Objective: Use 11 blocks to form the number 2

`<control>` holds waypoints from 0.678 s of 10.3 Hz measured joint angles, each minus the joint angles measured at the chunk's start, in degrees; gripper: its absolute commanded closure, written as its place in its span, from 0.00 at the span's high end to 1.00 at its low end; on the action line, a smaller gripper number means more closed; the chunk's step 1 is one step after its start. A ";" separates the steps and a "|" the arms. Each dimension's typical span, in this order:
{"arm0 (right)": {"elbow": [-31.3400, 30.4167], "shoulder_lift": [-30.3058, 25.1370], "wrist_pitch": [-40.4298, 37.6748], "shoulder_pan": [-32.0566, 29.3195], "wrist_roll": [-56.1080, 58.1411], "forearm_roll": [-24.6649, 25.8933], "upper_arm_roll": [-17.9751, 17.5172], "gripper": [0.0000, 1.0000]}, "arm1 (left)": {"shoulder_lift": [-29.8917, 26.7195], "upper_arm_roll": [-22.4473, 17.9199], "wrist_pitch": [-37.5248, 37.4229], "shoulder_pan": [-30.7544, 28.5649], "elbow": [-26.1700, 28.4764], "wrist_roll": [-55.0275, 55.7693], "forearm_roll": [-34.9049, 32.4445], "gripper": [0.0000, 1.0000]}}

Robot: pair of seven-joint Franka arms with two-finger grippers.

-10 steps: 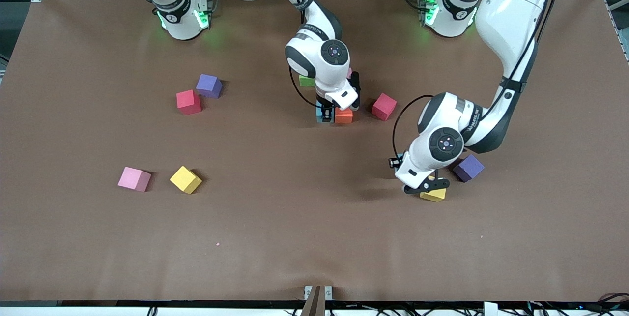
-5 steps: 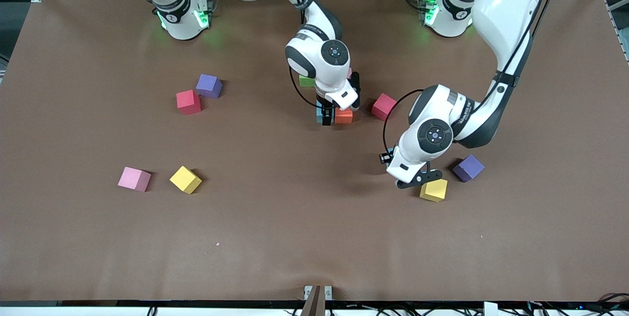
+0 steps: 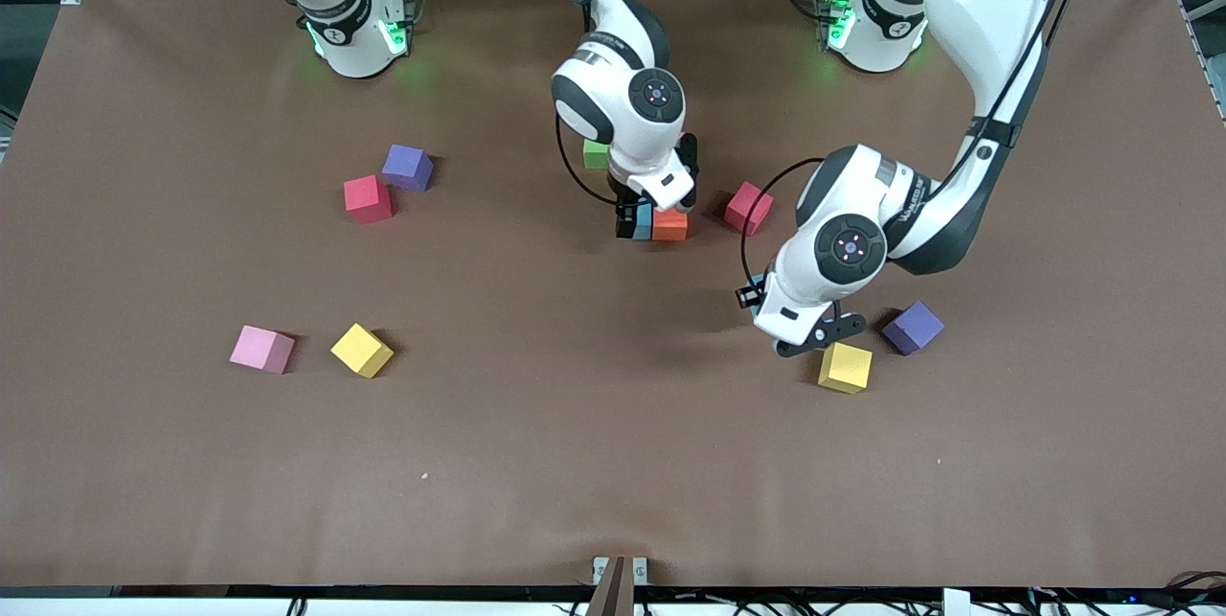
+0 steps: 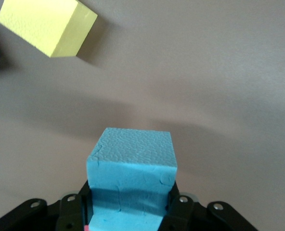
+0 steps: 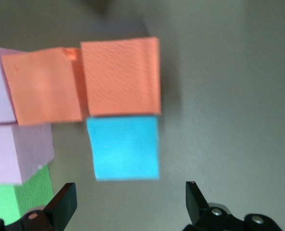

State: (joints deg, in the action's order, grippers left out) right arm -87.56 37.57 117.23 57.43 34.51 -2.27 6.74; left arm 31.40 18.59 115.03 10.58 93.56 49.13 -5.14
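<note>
A started cluster of blocks lies at mid-table: green (image 3: pixel 596 153), blue (image 3: pixel 644 213) and orange (image 3: pixel 669 225). The right wrist view shows two orange blocks (image 5: pixel 121 77), the blue one (image 5: pixel 125 147), pink ones (image 5: pixel 22 151) and green (image 5: pixel 22 197) set together. My right gripper (image 3: pixel 630 221) (image 5: pixel 129 199) hangs open just over the blue block, holding nothing. My left gripper (image 3: pixel 753 293) is shut on a second blue block (image 4: pixel 133 168), in the air beside a yellow block (image 3: pixel 845 367) (image 4: pixel 48 26). A deep pink block (image 3: pixel 748 208) lies beside the cluster.
Toward the right arm's end lie a red block (image 3: pixel 368 198) against a purple cube (image 3: pixel 407 167), and nearer the camera a pink block (image 3: pixel 261 349) and a yellow block (image 3: pixel 361 350). Another purple cube (image 3: pixel 913 327) sits beside the left arm's yellow block.
My right gripper has opened, let go of the blue block beside the orange one and lifted a little. My left gripper has carried its blue block up and away from the yellow block.
</note>
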 measured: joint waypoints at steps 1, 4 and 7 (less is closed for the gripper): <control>0.02 -1.59 -1.90 -1.71 -0.12 0.01 0.50 1.00 | -0.41 0.37 -0.54 0.01 0.00 1.23 0.07 0.58; -0.09 -4.87 -3.72 -11.55 0.02 0.05 0.98 1.00 | -0.53 3.24 -0.70 0.05 0.06 10.88 0.22 0.58; -0.65 -5.02 -0.52 -21.86 0.13 0.08 1.79 1.00 | -0.58 8.66 -0.70 0.39 0.09 27.34 0.26 0.58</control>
State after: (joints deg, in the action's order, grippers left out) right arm -88.21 32.55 116.70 35.58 34.63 -2.19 8.53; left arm 30.82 27.25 114.33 10.97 93.65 76.47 -4.88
